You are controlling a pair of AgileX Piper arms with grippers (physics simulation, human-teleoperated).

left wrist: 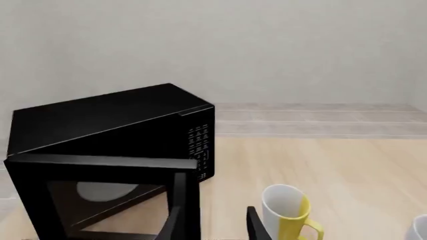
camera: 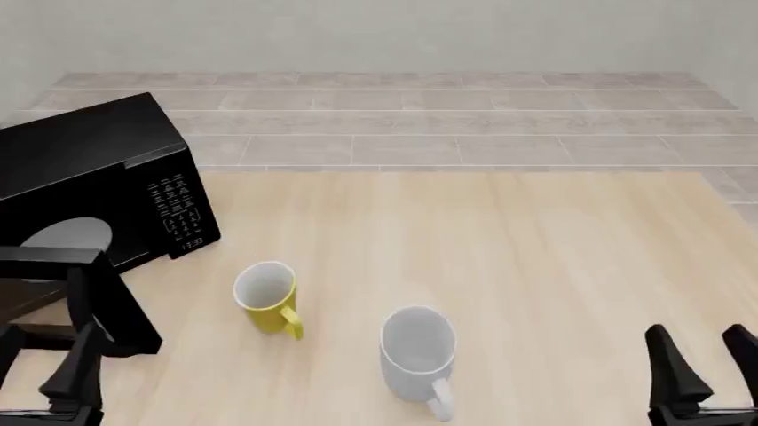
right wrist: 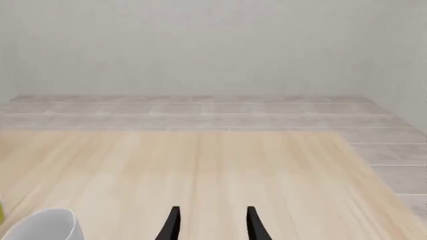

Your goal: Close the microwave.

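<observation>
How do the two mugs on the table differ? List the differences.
Colour: the yellow mug is yellow outside with a white inside; the white mug is white all over.
Size: the white mug looks larger than the yellow mug.
Place: the yellow mug stands nearer the microwave, the white mug nearer the table's middle.
Both stand upright, empty, handles toward the arms' side.

The microwave [camera: 101, 182] sits at the desk's [camera: 533, 266] far left. Two mugs stand to its right, one mug [camera: 268, 295] nearer it, the other mug [camera: 418, 351] closer to the front edge.

Pale wall [camera: 379, 35], grey tiled floor [camera: 450, 124]
</observation>
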